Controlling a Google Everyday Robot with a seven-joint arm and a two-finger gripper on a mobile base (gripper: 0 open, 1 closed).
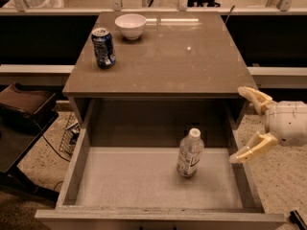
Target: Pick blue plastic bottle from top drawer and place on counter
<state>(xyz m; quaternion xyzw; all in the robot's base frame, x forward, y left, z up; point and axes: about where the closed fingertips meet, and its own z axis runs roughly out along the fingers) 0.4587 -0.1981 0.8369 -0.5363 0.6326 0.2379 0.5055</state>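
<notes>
The blue plastic bottle [190, 153], clear with a white cap and white label, stands upright on the speckled floor of the open top drawer [76, 166], right of its middle. The brown-grey counter [182, 56] lies above and behind the drawer. My gripper [241, 124] is at the right, over the drawer's right wall, about level with the bottle and a short way to its right. Its two pale fingers [252, 96] are spread wide and hold nothing.
A blue soda can [103, 48] and a white bowl [130, 26] stand on the counter's far left part. A dark chair [24, 104] and a wire basket [69, 131] are left of the drawer. A shelf rail runs behind the counter.
</notes>
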